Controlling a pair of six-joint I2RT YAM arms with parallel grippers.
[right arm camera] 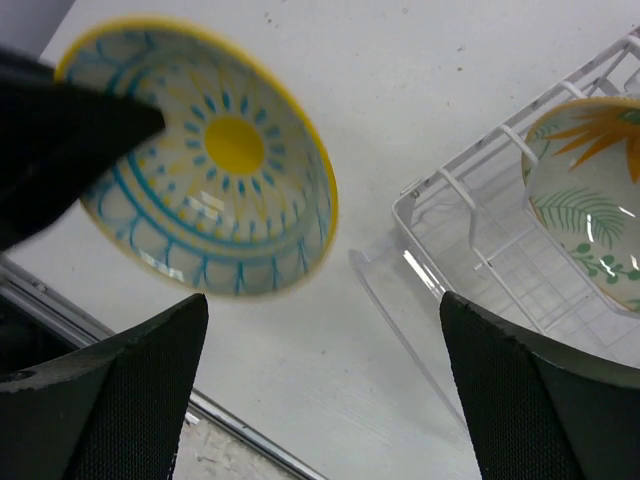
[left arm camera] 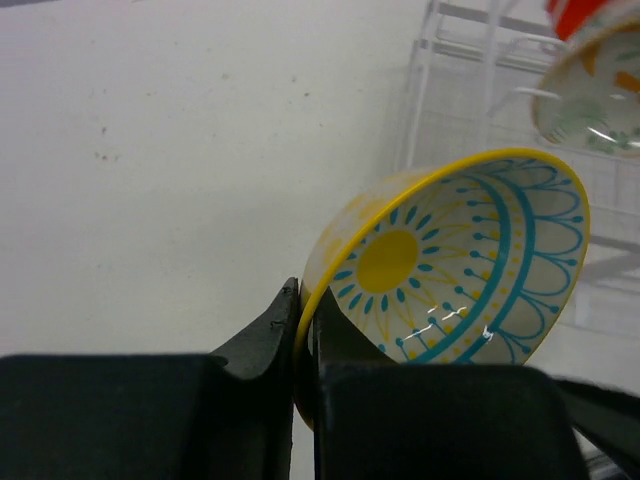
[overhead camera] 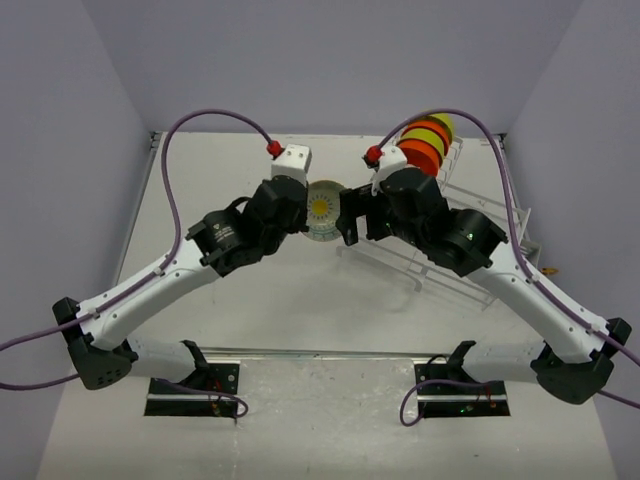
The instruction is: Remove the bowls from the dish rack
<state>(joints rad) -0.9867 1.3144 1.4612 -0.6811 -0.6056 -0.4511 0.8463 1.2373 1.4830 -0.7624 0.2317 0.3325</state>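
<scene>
The left gripper [left arm camera: 300, 305] pinched the yellow rim of the sunburst-patterned bowl [left arm camera: 450, 265], tilted and clear of the dish rack [overhead camera: 470, 270]. The right gripper [right arm camera: 322, 300] stood wide, holding nothing. Orange bowls [overhead camera: 420, 155], a lime bowl [overhead camera: 436, 128] and a leaf-patterned bowl [right arm camera: 590, 200] sat in the rack, not yet unloaded.

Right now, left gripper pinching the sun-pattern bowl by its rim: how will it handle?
Probably stiff: the sun-pattern bowl shows no flex in the left gripper. Glossy highlights suggest a slick glaze, so it may pivot in that one-sided rim pinch. Looks ceramic, so likely chips if dropped.
</scene>
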